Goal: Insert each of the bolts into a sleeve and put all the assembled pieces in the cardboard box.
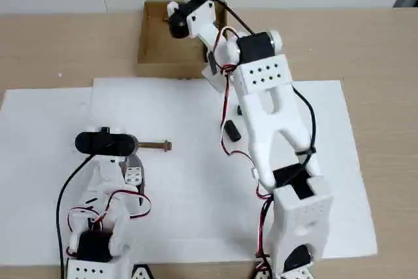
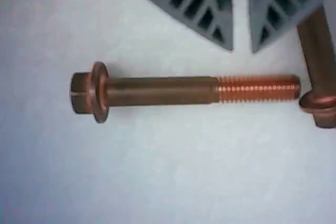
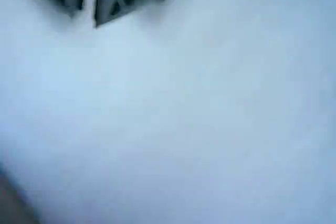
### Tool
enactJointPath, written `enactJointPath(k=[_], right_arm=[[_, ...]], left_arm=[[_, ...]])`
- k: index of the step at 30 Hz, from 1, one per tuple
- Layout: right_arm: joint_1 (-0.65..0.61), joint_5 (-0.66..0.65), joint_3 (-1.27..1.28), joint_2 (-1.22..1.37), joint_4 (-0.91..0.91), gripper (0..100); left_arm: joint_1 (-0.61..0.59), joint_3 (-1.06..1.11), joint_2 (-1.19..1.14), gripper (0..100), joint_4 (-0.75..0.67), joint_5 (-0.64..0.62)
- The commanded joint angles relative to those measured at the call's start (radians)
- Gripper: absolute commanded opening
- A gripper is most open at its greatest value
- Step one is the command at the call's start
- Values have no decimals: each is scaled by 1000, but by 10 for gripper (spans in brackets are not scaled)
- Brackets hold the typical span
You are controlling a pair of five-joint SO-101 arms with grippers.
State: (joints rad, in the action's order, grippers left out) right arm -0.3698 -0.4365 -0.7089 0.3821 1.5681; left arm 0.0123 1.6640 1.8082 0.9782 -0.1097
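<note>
Two bolts lie on the white paper that covers most of the wooden worktop, both in front of the left arm. The left wrist view shows the first bolt lying flat, its flanged head at one end and its bright threads at the other. The second bolt lies crosswise to it, and its head touches the first one's threaded tip. In the high view a bolt sticks out sideways from beside the left arm's wrist, near the middle of the paper.

The left tool hangs just above the paper, close to the bolts but touching neither. Its two grey ribbed fingers are nearly pressed together, with a thin slit between them and nothing held. From above, the left tool sits just beside the bolt's plain end.

The right arm stretches far across the paper towards the box, which stands on the bare worktop at the far edge of the sheet. The right tool is down by the box's near wall. In its own wrist view the right tool has its tips all but pressed together, pinching nothing, with white paper beneath.
</note>
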Motion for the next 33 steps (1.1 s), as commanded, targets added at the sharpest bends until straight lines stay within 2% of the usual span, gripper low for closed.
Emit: enactJointPath(k=[1,7,18,23,33], right_arm=[[-1,-3,-49,-91,119,6],[2,163,-6,-145,136,9],[2,172,453,-340,127,148],[2,169,512,-317,76,180],[-1,169,514,-139,-30,180]], left_arm=[[0,-4,8,6,-26,6],[0,-4,8,6,-26,6],[2,-4,8,6,-26,6],[2,-4,8,6,-26,6],[0,-4,8,6,-26,6]])
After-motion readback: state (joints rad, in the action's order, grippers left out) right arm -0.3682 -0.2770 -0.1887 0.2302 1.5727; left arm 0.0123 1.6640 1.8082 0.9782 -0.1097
